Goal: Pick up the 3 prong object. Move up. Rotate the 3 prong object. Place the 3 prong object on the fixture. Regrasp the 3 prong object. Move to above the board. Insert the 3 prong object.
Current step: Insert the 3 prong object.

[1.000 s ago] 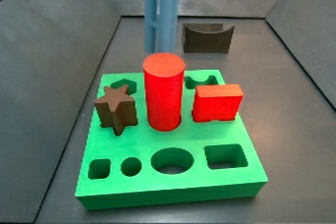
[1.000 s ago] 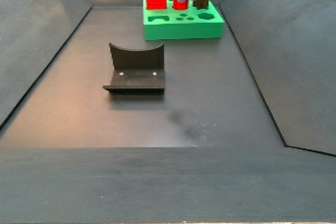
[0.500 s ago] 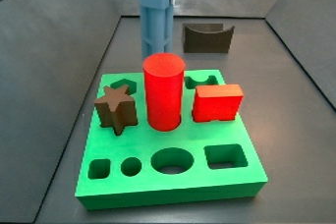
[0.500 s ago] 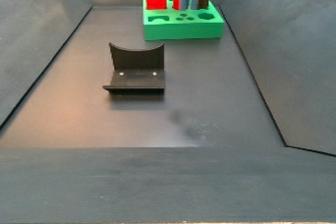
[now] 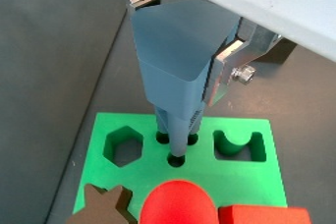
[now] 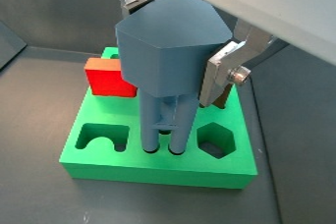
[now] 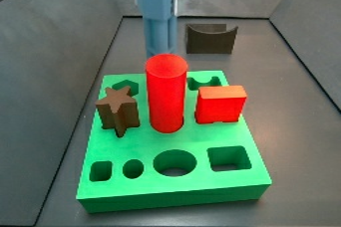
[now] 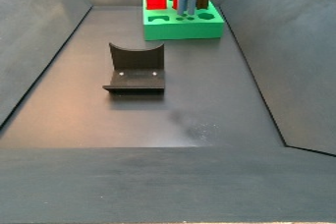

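The gripper [image 6: 178,46] stood above the board [image 6: 157,161], its silver fingers [image 6: 226,74] clamped on the upright 3 prong object [image 6: 168,66], whose prongs reached into holes.

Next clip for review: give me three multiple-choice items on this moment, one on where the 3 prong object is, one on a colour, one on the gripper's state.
1. Where are the prongs of the 3 prong object?
A. on the fixture
B. in holes of the board
C. on the floor

2. What colour is the cylinder standing on the board?
A. red
B. yellow
C. white

3. How is the gripper, above the board's far edge?
A. open, empty
B. out of sight
C. shut on the 3 prong object

Answers: 1 B, both wrist views show the prongs entering the holes. 2 A, plainly red in a side view. 3 C, silver fingers flank the piece.
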Robot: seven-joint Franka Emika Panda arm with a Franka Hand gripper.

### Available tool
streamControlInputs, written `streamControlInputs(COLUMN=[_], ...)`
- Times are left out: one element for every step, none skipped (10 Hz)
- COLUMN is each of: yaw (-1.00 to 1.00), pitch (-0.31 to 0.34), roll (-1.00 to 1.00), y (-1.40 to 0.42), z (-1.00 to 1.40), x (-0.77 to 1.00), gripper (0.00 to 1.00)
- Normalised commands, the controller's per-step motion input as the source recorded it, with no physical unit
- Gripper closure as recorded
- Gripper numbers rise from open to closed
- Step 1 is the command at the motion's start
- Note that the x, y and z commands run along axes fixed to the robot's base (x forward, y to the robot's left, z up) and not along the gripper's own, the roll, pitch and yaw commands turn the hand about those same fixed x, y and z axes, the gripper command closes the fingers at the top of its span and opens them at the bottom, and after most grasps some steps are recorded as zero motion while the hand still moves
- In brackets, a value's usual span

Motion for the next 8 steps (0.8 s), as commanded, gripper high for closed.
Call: streamControlInputs(yaw=[0.00,0.00,0.00,0.00,0.10,0.16,0.12,0.03], pitch=[-0.171,-0.139,-0.116,-0.116,-0.114,-0.124,-0.124,-0.061], roll=[-0.03,-0.02,-0.01,0.00,0.00,0.00,0.00,0.01], y=[-0.07,-0.01,0.00,0.00,0.00,0.00,0.00,0.00], z=[-0.17,-0.13,-0.12,-0.16,-0.24,-0.30,-0.26,-0.19], x=[0.00,0.00,0.00,0.00,0.01,0.00,0.00,-0.03], gripper=[1.00,1.00,1.00,1.00,1.00,1.00,1.00,1.00])
